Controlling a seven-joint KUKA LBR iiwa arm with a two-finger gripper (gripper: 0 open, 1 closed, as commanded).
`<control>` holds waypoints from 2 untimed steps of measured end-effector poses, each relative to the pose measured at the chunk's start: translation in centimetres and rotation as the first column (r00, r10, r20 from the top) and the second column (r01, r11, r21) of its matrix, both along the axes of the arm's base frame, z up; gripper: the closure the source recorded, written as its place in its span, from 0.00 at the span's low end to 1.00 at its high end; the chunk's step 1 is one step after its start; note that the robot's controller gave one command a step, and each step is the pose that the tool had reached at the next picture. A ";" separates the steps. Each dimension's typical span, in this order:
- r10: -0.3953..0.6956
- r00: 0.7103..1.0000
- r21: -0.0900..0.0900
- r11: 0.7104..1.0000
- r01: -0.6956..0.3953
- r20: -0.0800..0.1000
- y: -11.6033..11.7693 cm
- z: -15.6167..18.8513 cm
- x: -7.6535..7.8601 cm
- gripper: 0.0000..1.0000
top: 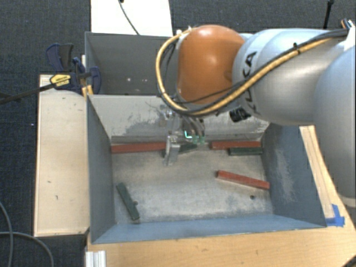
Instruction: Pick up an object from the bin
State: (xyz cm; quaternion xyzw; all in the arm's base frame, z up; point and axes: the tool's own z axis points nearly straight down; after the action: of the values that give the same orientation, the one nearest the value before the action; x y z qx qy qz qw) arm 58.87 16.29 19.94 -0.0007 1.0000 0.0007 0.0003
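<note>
My gripper (171, 153) hangs under the orange wrist cover at the back of the bin, low against the foot of the rear wall. It stands right at a long red-brown bar (139, 147) that lies along that wall to its left. A second red-brown stretch (233, 144) runs on to its right; the gripper hides whether the two are one piece. A short dark green bar (245, 151) lies just in front of that right stretch. I see nothing held in the gripper.
Another red-brown bar (242, 179) lies slanted on the floor at the right. A dark grey-green bar (127, 202) lies near the front left corner. A small dark speck (251, 197) sits below the slanted bar. The arm covers the bin's back right.
</note>
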 end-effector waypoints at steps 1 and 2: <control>-0.060 0.998 -0.002 0.998 0.060 -0.011 2.3 -7.7 -6.2 0.00; -0.080 0.997 -0.004 0.997 0.080 -0.001 -2.4 -12.0 -2.4 0.00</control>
State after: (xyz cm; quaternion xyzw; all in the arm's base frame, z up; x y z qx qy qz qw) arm 56.43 13.85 7.95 0.0394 0.9992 -0.0012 -0.0002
